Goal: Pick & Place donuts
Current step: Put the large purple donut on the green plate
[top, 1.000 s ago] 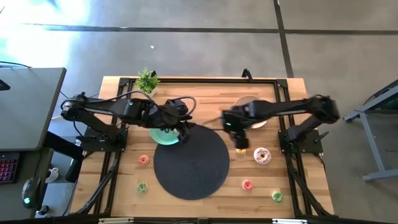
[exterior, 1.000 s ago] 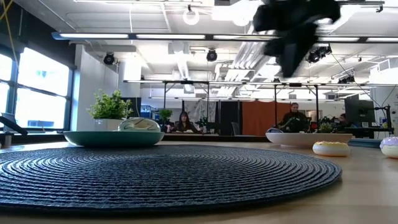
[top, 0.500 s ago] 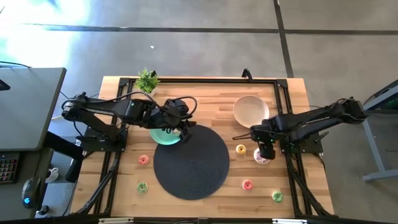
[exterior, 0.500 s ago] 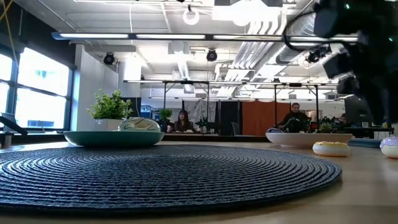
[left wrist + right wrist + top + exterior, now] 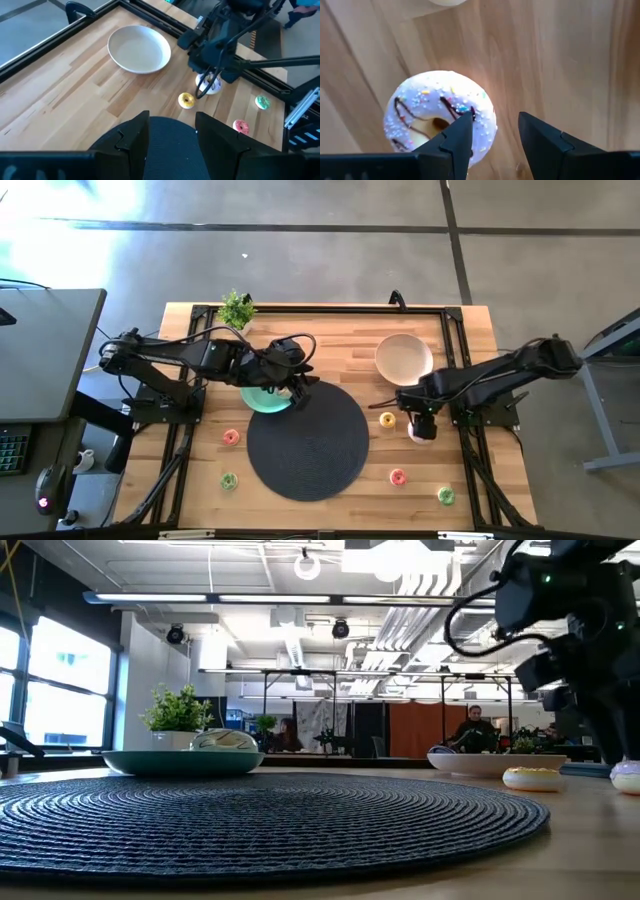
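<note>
The right hand (image 5: 492, 135) hangs open over the white donut (image 5: 440, 115) on the surface (image 5: 560, 60). The donut looks light, rigid and smooth (likely plastic); pinch across one side of the ring.

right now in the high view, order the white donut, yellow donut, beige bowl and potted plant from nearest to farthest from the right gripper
1. White donut: directly under the right gripper.
2. Yellow donut: just beside it, toward the dark mat.
3. Beige bowl: farther, toward the table's far edge.
4. Potted plant: farthest, at the far left corner.
</note>
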Motion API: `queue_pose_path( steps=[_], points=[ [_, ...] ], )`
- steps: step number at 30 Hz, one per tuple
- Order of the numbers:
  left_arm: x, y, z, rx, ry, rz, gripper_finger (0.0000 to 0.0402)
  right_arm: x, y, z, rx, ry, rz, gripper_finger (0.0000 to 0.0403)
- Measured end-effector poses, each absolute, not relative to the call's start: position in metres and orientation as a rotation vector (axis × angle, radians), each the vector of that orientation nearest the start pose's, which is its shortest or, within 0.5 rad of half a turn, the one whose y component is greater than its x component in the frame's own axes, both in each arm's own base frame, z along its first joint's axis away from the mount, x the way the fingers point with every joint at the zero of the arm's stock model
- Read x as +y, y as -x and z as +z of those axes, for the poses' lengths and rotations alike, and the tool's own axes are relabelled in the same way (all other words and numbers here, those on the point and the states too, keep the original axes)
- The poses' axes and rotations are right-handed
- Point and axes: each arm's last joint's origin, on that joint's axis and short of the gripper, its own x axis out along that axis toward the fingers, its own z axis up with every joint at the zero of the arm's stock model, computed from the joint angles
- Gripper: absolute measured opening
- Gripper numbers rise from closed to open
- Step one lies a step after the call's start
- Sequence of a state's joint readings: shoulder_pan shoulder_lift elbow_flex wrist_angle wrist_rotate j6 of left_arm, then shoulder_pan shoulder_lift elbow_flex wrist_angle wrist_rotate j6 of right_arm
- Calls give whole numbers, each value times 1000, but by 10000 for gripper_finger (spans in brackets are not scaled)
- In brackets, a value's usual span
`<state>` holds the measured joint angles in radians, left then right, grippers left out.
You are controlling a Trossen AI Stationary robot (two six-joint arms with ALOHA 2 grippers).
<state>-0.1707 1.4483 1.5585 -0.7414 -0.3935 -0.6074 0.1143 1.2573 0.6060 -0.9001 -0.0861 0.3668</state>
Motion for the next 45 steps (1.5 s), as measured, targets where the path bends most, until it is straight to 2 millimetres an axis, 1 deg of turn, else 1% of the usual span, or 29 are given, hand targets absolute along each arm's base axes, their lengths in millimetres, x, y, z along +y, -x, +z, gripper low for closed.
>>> queue_pose_path(
  steps=[6, 9, 11, 14, 17, 20, 22, 24, 26, 30, 34, 37, 39, 41, 43, 45],
  points=[
    [-41, -298, 396, 524, 416, 375, 159, 25, -180, 140, 1636, -298, -101, 155],
    [-41, -298, 396, 527, 418, 368, 159, 25, -183, 136, 1658, -317, -82, 155],
    [-41, -298, 396, 528, 418, 367, 159, 25, -182, 137, 1676, -311, -90, 155],
    [-41, -298, 396, 527, 417, 368, 159, 24, -179, 147, 1716, -286, -112, 155],
    [-41, -298, 396, 526, 412, 371, 159, 25, -177, 164, 1740, -276, -95, 155],
    [-41, -298, 396, 529, 395, 367, 159, 28, -175, 179, 1703, -253, -70, 155],
    [-41, -298, 396, 529, 393, 365, 159, 32, -173, 182, 1684, -224, -30, 155],
    [-41, -298, 396, 530, 392, 365, 159, 37, -169, 179, 1676, -184, -11, 155],
    [-41, -301, 394, 535, 389, 366, 159, 41, -164, 171, 1680, -163, -3, 155],
    [-41, -303, 392, 546, 377, 365, 159, 47, -159, 152, 1648, -187, -15, 155],
    [-41, -302, 393, 544, 378, 363, 159, 50, -159, 153, 1626, -172, -104, 155],
    [-42, -303, 394, 529, 383, 359, 159, 52, -161, 153, 1608, -188, -81, 154],
    [-42, -303, 394, 527, 383, 358, 159, 55, -164, 153, 1579, -214, -46, 146],
    [-42, -304, 394, 519, 385, 356, 159, 56, -167, 154, 1557, -239, -16, 127],
    [-42, -305, 395, 508, 389, 353, 159, 58, -170, 154, 1537, -264, 14, 97],
    [-42, -305, 395, 512, 391, 345, 159, 60, -174, 155, 1513, -295, 49, 58]
  ],
)
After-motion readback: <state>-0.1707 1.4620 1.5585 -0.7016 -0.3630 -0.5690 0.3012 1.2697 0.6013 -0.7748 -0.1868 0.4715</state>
